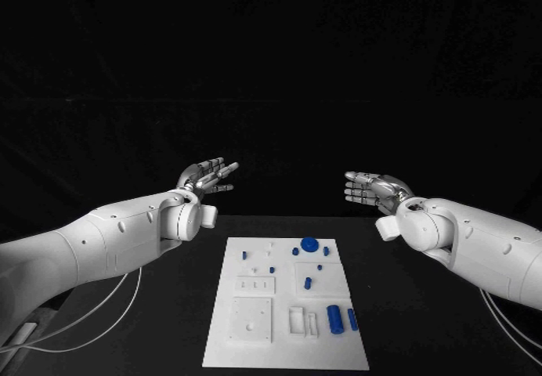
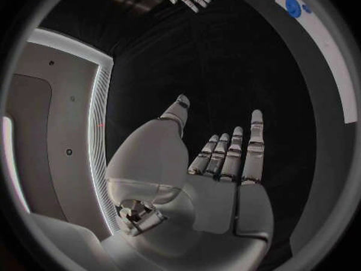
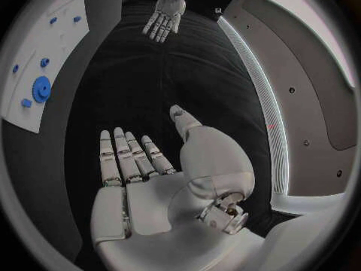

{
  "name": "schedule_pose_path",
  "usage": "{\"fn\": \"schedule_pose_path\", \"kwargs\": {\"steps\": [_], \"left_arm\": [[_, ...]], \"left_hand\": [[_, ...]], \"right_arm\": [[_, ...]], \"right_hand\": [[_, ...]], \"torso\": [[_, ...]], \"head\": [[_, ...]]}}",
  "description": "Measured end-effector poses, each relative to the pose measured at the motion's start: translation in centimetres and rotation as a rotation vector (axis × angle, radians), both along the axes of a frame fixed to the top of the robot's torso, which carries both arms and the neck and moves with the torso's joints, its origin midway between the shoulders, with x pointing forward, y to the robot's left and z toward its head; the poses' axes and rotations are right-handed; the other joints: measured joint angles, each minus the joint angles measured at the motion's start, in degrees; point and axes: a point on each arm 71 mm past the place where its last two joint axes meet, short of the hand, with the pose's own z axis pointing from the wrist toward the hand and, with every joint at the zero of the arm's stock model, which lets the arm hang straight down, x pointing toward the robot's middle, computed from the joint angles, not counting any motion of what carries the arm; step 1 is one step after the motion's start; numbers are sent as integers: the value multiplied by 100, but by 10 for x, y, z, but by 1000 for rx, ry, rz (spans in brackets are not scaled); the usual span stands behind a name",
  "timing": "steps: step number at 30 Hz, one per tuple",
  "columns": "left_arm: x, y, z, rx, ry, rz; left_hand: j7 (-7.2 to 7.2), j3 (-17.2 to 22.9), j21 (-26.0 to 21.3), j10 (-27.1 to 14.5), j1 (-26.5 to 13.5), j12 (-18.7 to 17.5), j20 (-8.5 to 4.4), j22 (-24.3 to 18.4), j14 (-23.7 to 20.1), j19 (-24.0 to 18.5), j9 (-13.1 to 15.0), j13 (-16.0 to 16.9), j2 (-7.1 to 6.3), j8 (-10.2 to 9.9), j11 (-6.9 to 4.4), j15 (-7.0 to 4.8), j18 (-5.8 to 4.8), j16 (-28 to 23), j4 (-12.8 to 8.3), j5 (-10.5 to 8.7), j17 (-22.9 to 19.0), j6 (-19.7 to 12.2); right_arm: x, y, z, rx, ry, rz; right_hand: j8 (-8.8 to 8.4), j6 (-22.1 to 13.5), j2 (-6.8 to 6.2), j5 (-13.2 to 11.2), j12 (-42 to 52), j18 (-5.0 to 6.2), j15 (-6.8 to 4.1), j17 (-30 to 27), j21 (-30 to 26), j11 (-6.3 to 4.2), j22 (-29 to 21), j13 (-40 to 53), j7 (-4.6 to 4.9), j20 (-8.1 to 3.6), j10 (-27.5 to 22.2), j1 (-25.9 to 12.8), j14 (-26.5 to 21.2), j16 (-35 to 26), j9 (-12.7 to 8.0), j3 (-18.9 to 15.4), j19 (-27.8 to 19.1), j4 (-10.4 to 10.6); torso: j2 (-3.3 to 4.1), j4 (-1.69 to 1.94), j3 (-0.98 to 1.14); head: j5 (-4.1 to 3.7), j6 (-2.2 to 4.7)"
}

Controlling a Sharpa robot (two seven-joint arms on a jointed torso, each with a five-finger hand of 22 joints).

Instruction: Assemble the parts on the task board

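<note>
- Head view: the flat white rectangular task board lies in the middle of the black table, its long side running away from the robot. Small blue parts rest on it: a round blue gear-like disc near the far edge, a blue cylinder lying near the near right corner, with a slimmer blue pin just beside it, and several tiny blue pegs between them.
- Head view: the silver left hand hangs in the air beyond the board's far left corner, fingers stretched and slightly apart, holding nothing. The silver right hand hangs beyond the far right corner, fingers likewise extended and loosely spread, empty. The two hands' fingertips point toward each other, well apart from the board.
- Left wrist view: the left hand shows an open palm, fingers straight and close side by side, thumb held off to one side; nothing is in it. The board's edge with the blue disc sits at the rim.
- Right wrist view: the right hand is flat and empty, fingers straight, thumb apart. The board and blue disc lie off to one side.
</note>
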Motion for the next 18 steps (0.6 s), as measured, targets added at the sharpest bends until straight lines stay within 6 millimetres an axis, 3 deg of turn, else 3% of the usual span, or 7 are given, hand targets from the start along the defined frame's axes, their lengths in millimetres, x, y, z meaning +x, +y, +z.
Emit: {"fn": "schedule_pose_path", "kwargs": {"steps": [18], "left_arm": [[0, 0, 0, 0, 0, -1]], "left_hand": [[0, 0, 0, 0, 0, 0, 0, 0, 0, 0, -1, 0, 0, 0, 0, 0, 0, 0, 0, 0, 0, 0]], "right_arm": [[0, 0, -1, 0, 1, 0]], "right_hand": [[0, 0, 0, 0, 0, 0, 0, 0, 0, 0, 0, 0, 0, 0, 0, 0, 0, 0, 0, 0, 0, 0]], "torso": [[1, -2, 0]], "head": [[4, 4]]}}
